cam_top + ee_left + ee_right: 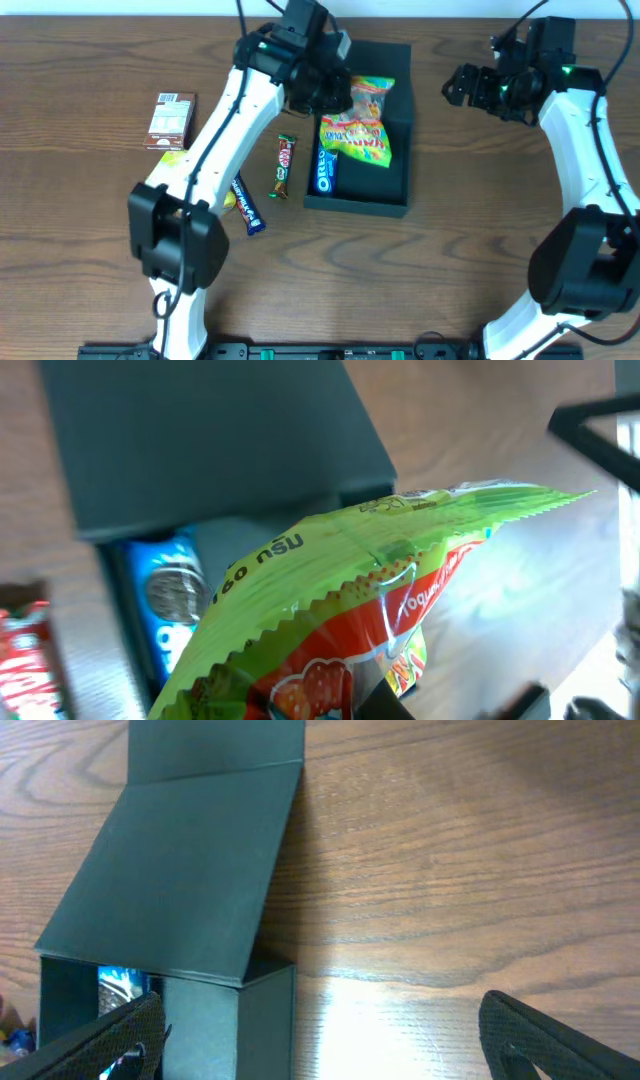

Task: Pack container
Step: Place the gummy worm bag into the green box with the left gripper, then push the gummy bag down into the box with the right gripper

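The dark teal container stands open at the table's middle, its flap lid folded back. A blue Oreo pack lies inside along its left wall. My left gripper is shut on a green and red gummy bag, which hangs over the container's opening. In the left wrist view the bag fills the foreground and hides most of the fingers, with the Oreo pack below it. My right gripper stands open and holds nothing, to the right of the lid.
Left of the container lie a red KitKat bar, a dark blue bar, a yellow pack partly under my left arm, and a brown carton. Bare wood lies to the container's right.
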Controlling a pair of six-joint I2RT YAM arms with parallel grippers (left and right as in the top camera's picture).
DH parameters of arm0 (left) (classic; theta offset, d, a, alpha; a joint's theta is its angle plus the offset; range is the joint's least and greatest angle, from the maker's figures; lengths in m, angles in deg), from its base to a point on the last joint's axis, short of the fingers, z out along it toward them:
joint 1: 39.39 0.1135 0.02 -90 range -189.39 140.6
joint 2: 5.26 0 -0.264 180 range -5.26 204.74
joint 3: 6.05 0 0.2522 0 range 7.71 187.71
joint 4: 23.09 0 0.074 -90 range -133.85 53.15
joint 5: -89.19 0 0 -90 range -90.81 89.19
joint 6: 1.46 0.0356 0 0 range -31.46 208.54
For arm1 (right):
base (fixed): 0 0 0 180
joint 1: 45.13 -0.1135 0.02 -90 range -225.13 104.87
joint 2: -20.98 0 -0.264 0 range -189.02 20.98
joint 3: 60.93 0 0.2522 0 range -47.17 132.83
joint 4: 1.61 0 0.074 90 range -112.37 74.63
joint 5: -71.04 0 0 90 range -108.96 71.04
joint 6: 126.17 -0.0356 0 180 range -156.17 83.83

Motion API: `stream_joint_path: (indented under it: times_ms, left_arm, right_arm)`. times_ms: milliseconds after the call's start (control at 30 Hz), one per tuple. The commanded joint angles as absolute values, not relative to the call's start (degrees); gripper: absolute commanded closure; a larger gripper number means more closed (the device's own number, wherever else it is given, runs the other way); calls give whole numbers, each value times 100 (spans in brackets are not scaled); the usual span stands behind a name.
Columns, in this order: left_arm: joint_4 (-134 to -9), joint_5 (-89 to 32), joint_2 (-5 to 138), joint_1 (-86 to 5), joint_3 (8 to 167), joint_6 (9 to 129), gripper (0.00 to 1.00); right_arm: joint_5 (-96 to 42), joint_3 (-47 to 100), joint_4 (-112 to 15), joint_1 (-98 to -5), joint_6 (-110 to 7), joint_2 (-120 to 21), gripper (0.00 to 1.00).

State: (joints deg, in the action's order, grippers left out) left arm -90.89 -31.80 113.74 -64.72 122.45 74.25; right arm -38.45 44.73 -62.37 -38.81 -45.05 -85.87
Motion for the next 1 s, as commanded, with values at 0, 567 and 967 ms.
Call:
stream_joint_path:
  times_ms: [0, 567, 967]
  left_arm:
    - [-9094, -4019, 11702, -6552, 12407, 7637, 94]
    - [-9238, -3977, 11824, -6518, 12490, 7655, 1]
    - [-9256, -3191, 11462, -5092, 12488, 7209, 4]
  right_arm:
    - [-3849, 4580, -6266, -3791, -4424, -8460, 1]
    - [-3856, 4580, -6478, -3819, -4422, -8460, 10]
    - [-4341, 4578, -6508, -5483, -3587, -8565, 98]
